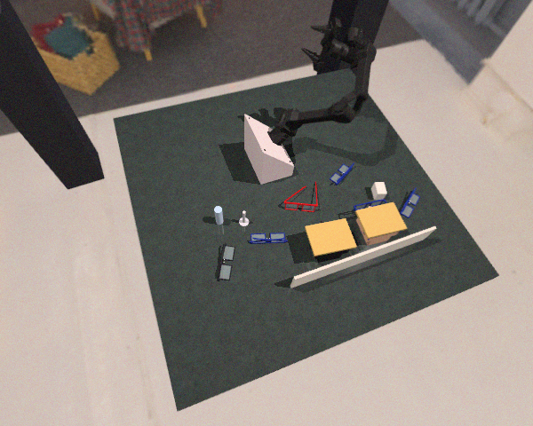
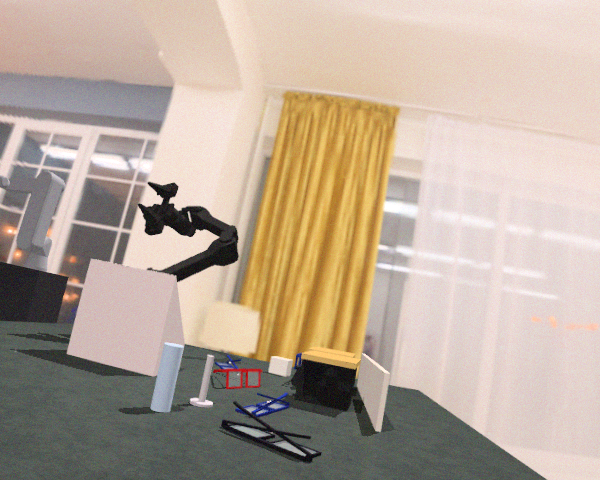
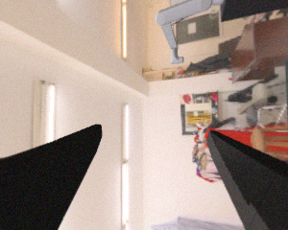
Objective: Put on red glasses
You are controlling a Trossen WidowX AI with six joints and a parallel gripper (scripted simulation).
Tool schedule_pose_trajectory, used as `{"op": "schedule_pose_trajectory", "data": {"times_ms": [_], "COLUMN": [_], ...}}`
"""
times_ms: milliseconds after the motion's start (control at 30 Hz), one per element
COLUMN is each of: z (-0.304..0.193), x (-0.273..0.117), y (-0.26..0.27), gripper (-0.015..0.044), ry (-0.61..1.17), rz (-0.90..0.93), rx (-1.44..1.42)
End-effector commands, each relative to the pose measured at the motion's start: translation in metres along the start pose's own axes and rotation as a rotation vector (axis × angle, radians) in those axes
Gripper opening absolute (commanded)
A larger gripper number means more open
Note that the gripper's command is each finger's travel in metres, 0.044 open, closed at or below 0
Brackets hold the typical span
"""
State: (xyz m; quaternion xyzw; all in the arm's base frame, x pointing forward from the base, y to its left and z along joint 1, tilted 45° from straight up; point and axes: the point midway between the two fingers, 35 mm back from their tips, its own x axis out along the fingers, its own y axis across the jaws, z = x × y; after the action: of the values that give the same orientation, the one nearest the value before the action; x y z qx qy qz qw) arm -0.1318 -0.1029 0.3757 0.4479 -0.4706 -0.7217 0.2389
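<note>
The red glasses (image 1: 300, 204) (image 2: 244, 369) rest on the dark mat with the lens frames facing the front and both temples spread open behind. Two block-like forms with flat yellow tops, a left one (image 1: 330, 237) and a right one (image 1: 380, 218), appear to be the display heads. In the exterior view they overlap, showing a dark side. No green tag is visible, so I cannot tell which has it. My gripper (image 1: 308, 38) (image 2: 144, 194) (image 3: 154, 132) is open and empty, raised high at the back, far from the glasses.
A pinkish wedge (image 1: 266, 155) (image 2: 122, 315) stands near the arm. A light blue cylinder (image 1: 218, 215) (image 2: 167, 378), small stand (image 1: 243, 222) (image 2: 205, 379), white cube (image 1: 378, 190) (image 2: 279, 365) and upright panel (image 1: 363, 257) (image 2: 373, 392) stand around. Several blue glasses and one black pair lie about.
</note>
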Motion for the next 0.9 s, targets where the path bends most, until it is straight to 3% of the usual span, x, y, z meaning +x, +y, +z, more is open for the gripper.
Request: {"op": "schedule_pose_trajectory", "data": {"times_ms": [0, 233, 400, 767, 867], "z": [0.0, 0.0, 0.011, 0.116, 0.137], "x": [0.0, 0.0, -0.007, -0.053, -0.076], "y": [0.0, 0.0, 0.005, -0.05, -0.07], "gripper": [0.0426, 0.044, 0.0309, 0.002, 0.0], "ry": [0.0, 0.0, -0.088, -0.485, -0.593], "rz": [0.0, 0.0, 0.012, -0.131, -0.165], "rx": [0.0, 0.0, -0.068, 0.205, 0.288]}}
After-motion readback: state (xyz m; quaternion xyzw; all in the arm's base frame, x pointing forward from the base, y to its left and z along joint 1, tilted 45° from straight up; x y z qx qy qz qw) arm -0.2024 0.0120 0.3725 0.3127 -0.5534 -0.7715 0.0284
